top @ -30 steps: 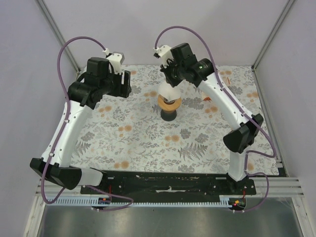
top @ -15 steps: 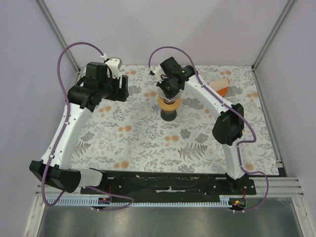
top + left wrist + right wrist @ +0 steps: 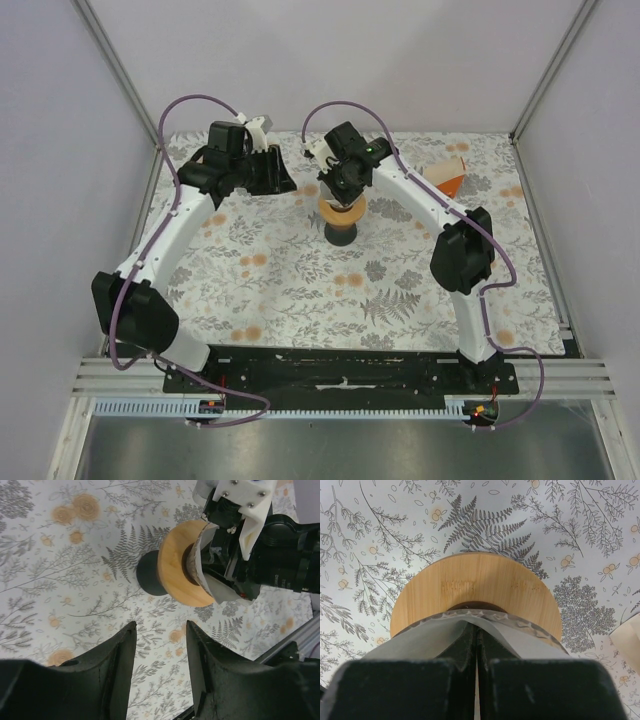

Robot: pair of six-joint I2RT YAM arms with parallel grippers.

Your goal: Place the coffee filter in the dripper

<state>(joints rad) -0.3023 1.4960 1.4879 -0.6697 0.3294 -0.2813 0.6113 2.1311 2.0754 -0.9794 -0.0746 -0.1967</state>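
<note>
Paper coffee filter [image 3: 415, 640] pinched in your right claw [image 3: 476, 637], its crimped edge over the centre hole of the orange-brown dripper [image 3: 475, 582], dripper on a dark base [image 3: 147, 575] mid-table [image 3: 300, 290], your left claw [image 3: 160, 630] spread, empty, near the dripper.

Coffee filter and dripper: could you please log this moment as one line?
right end effector: shut on coffee filter | position: at dripper opening, unreleased | left end effector: open, empty
</note>
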